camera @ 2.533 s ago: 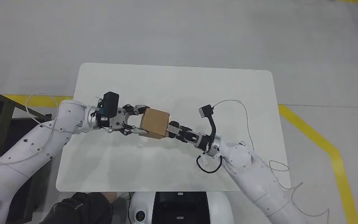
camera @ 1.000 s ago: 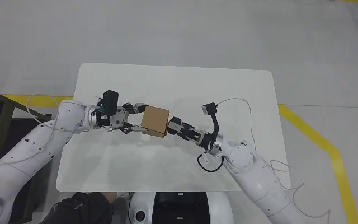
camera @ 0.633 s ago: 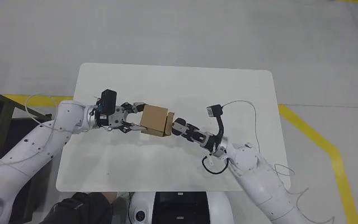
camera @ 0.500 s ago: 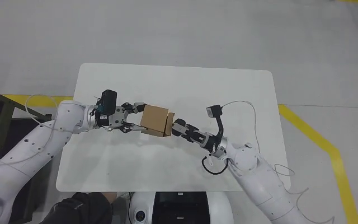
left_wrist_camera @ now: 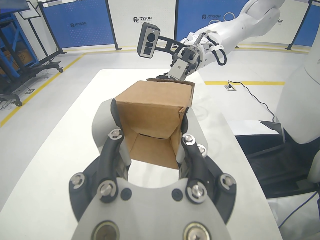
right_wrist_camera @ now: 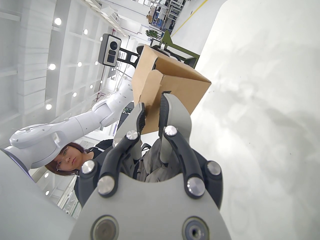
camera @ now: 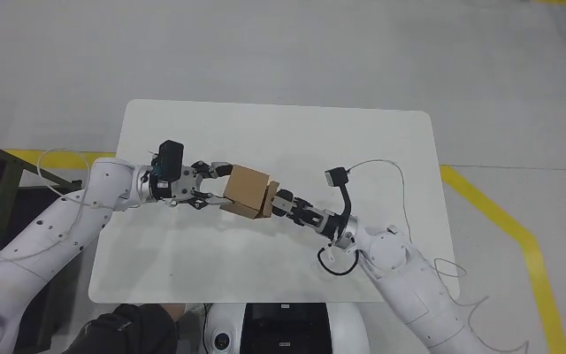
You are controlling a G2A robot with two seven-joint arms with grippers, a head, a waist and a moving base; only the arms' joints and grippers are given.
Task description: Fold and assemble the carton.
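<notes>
The brown carton (camera: 246,188) hangs well above the white table (camera: 354,142), held between the two arms. My left gripper (camera: 219,188) is shut on it, one finger on each side wall at the open end (left_wrist_camera: 152,148) that faces this wrist. In the left wrist view the carton (left_wrist_camera: 152,106) sits between the left gripper's (left_wrist_camera: 150,116) pads. My right gripper (camera: 275,203) meets the opposite end. In the right wrist view the right gripper (right_wrist_camera: 152,106) pinches a loose flap (right_wrist_camera: 151,93) of the carton (right_wrist_camera: 175,81).
Bare tabletop (camera: 292,257) stretches all around the carton, with wide room at the far side (camera: 283,124) and towards the right edge (camera: 424,177). The right arm's wrist camera (left_wrist_camera: 148,41) and loose cable (camera: 380,164) stick up behind its gripper.
The right gripper went from resting against the carton's end to holding a flap that now stands out from that end. The carton turned slightly and stayed at about the same spot.
</notes>
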